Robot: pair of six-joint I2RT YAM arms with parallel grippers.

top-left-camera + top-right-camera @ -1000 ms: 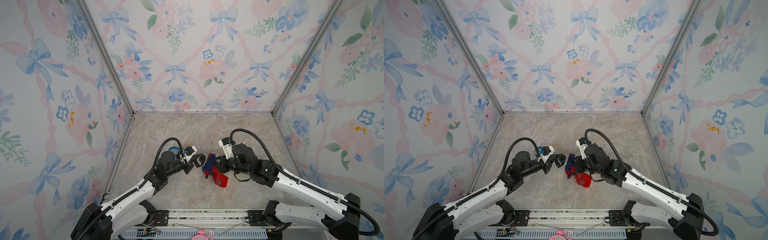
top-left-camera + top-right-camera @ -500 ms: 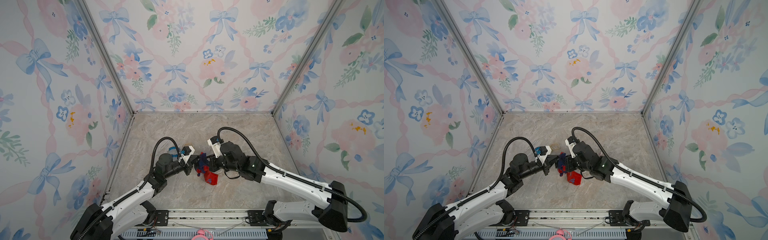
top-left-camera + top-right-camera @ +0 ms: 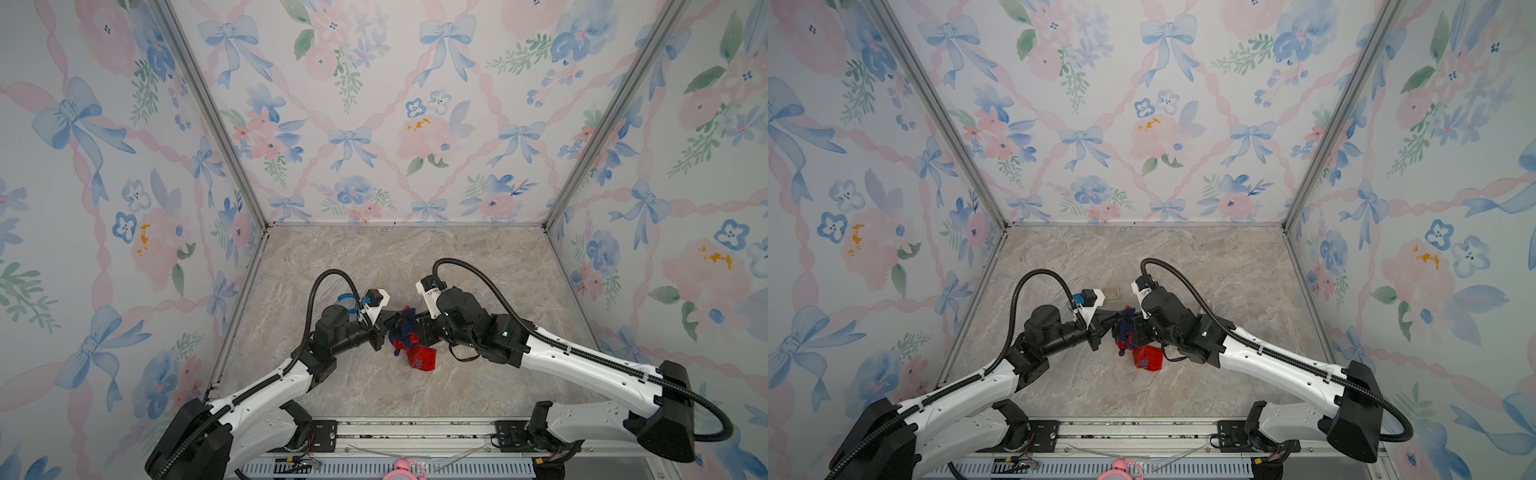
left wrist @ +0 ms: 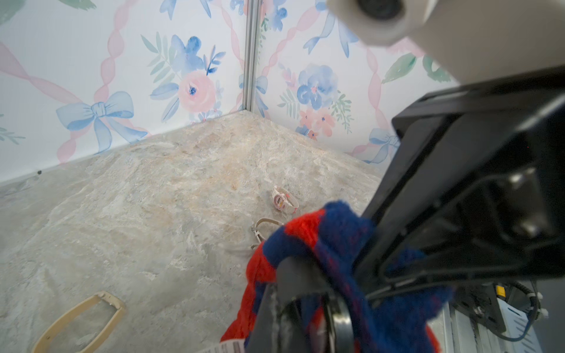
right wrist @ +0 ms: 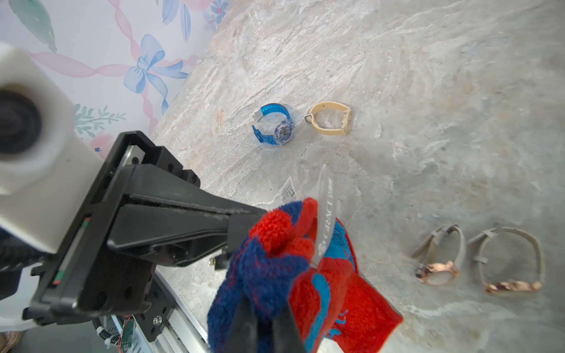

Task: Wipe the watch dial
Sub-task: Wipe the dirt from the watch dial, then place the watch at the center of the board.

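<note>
My left gripper (image 3: 388, 326) (image 3: 1111, 322) (image 4: 305, 305) is shut on a dark watch (image 4: 336, 318). Only the watch's round black case edge shows, in the left wrist view. A red and blue fuzzy cloth (image 3: 409, 332) (image 3: 1125, 332) (image 4: 321, 232) (image 5: 275, 269) is bunched against the watch and hides the dial. My right gripper (image 3: 417, 328) (image 3: 1133, 328) (image 5: 263, 318) is shut on that cloth, tip to tip with the left gripper well above the table. A red corner of the cloth (image 3: 422, 357) hangs above the marble top.
Several other watches lie on the marble. On the left are a blue one (image 5: 276, 128) and a beige one (image 5: 331, 122) (image 3: 1111, 292). On the right are two rose-gold ones (image 5: 437, 259) (image 5: 510, 269) and a small pink-white one (image 4: 282, 200). Flowered walls close three sides. A metal rail (image 3: 415, 432) runs along the front.
The right gripper has shifted slightly left. It has closed the gap, so the cloth now presses on the watch held by the left.
</note>
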